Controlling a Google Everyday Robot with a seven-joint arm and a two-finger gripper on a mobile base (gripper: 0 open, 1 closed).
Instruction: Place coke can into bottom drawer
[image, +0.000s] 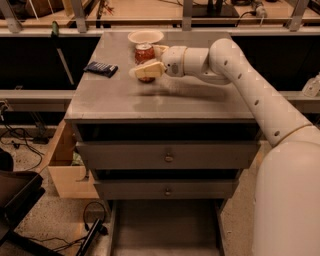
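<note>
Camera view (only one): gripper (145, 61) sits upper centre of frame, over the back part of the cabinet top (150, 100). The arm comes in from the right edge w/ the wrist roughly level. The coke can (144, 51) stands upright on the top, long axis vertical, silver lid up, and it's right betw. the jaws. The near finger (148, 70) crosses in front of the can's lower half and the other shows behind its right shoulder. Jaws look spread around the can, not yet squeezing it, though contact on the near side is hard to rule out.

Key relation: the can is already inside the jaw gap, so no sideways reach is needed. My read is close, then lift straight up. There's only one arm, so no choice of side.

The bottom drawer (165, 231) is pulled out at bottom centre of frame, tray bare, well below and nearer the camera than the can.

Counts:
- 1 can
- 1 cream bowl (145, 36), just behind the can
- 1 dark flat packet (100, 68), to the can's left and apart from it
- 3 drawers: 2 upper drawers (169, 156) w/ knobs, pushed in, plus the bottom one open
</note>
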